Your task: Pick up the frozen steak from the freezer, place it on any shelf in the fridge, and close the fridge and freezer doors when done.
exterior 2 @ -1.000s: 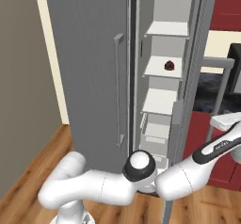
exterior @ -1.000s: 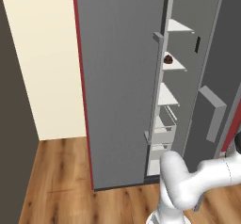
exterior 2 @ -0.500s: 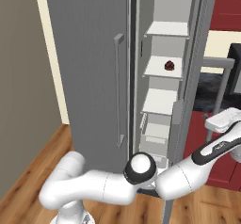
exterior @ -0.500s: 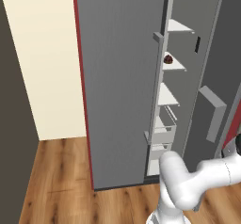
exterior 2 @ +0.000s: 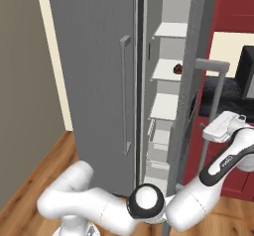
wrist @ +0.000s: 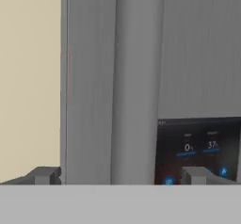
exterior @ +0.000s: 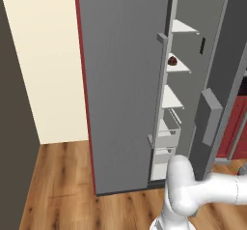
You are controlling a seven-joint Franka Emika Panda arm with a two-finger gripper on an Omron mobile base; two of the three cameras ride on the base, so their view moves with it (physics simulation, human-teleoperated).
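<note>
The freezer (exterior: pixel 176 103) stands open, its short white-edged shelves (exterior 2: pixel 163 106) in view. A dark red roundish lump (exterior: pixel 172 61) (exterior 2: pixel 177 69) sits on the second shelf; the frozen steak is out of view. The freezer door (exterior 2: pixel 191 96) is swung out, and the wide fridge door (exterior: pixel 120 79) (exterior 2: pixel 94 71) is shut, hiding the fridge shelves. My gripper (exterior 2: pixel 222 126) (wrist: pixel 120 176) is open at the freezer door's outer face. Its fingertips (wrist: pixel 44 175) stand either side of the vertical bar handle (wrist: pixel 136 77), beside the dark dispenser panel (wrist: pixel 197 148).
A cream wall (exterior: pixel 48 69) and a dark panel (exterior: pixel 12 127) lie left of the unit over wood floor (exterior: pixel 62 180). Red cabinets (exterior 2: pixel 233 27) and a dark counter (exterior 2: pixel 223 88) stand to the right behind the open door.
My hand has shifted a little left and up toward the freezer door's handle. The freezer door has swung partway closed; the lump has not moved.
</note>
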